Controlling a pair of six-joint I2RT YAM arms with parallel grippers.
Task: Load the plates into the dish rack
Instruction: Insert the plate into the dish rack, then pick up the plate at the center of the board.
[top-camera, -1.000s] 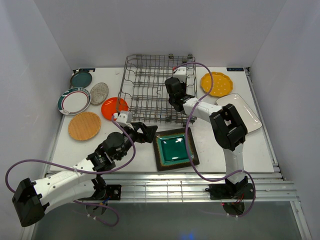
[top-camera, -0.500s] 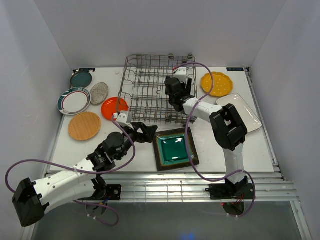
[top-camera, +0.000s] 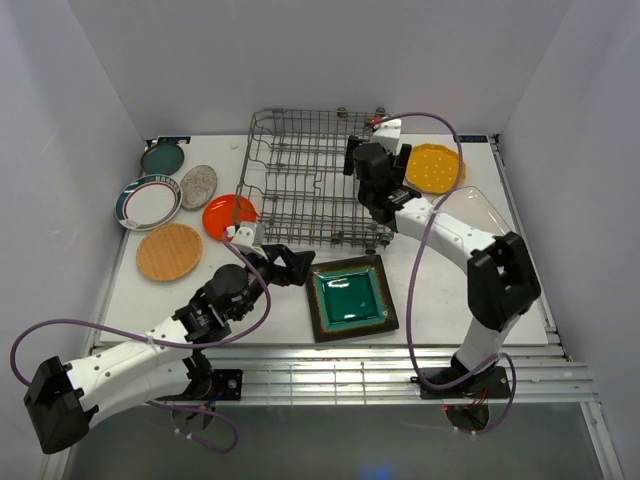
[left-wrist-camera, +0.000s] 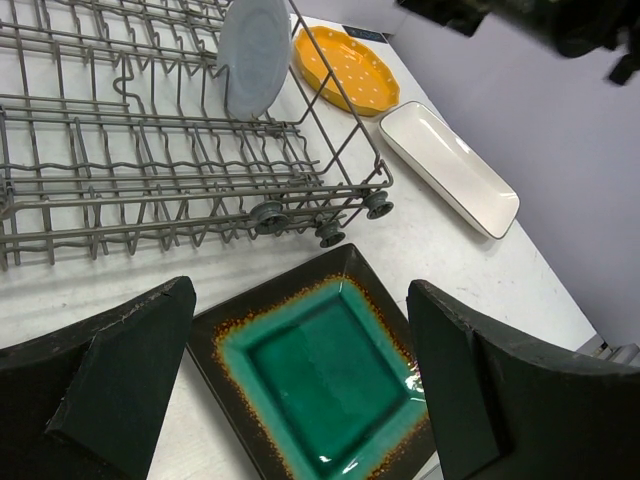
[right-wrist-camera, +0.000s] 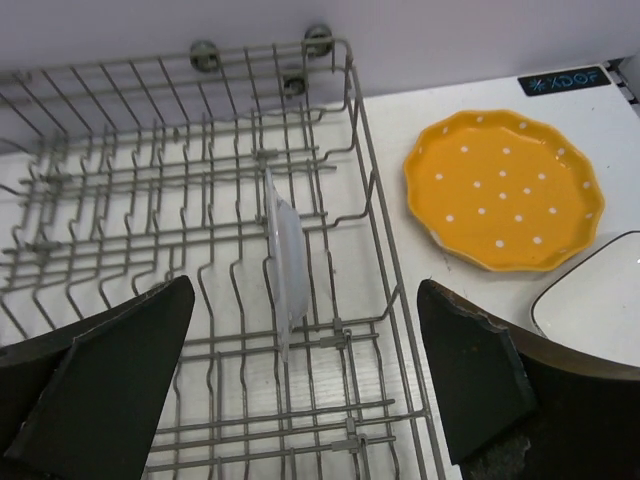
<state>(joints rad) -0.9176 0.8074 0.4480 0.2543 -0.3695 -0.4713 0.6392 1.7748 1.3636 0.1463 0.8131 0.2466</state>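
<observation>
Right hand: my right hand (right-wrist-camera: 302, 300) hangs over the right part of the dish rack (top-camera: 300, 180), fingers spread wide and gripping nothing.
Left hand: my left hand (left-wrist-camera: 300, 300) is wide open too and empty. It sits low just left of the far left corner of the green square plate (left-wrist-camera: 325, 380), just in front of the rack.
Pale blue plate: the pale blue plate (right-wrist-camera: 280, 260) stands on edge between the tines near the rack's right side. It is under my right hand and clear of both fingers.
Green square plate: it lies flat on the surface (top-camera: 440, 300), just in front of the rack's near right corner.
Yellow plate: the yellow plate (right-wrist-camera: 500, 190) lies flat to the right of the rack.
White rectangular plate: the white rectangular plate (left-wrist-camera: 450, 165) lies flat just beside the yellow one, nearer to me.
Orange plate: the orange plate (top-camera: 225, 213) lies flat against the rack's left side; I cannot tell whether they touch.
Left group: the teal plate (top-camera: 162, 158), speckled grey plate (top-camera: 198, 186), teal-rimmed white plate (top-camera: 148, 202) and wood-tone plate (top-camera: 168, 250) lie flat at the left of the surface.
</observation>
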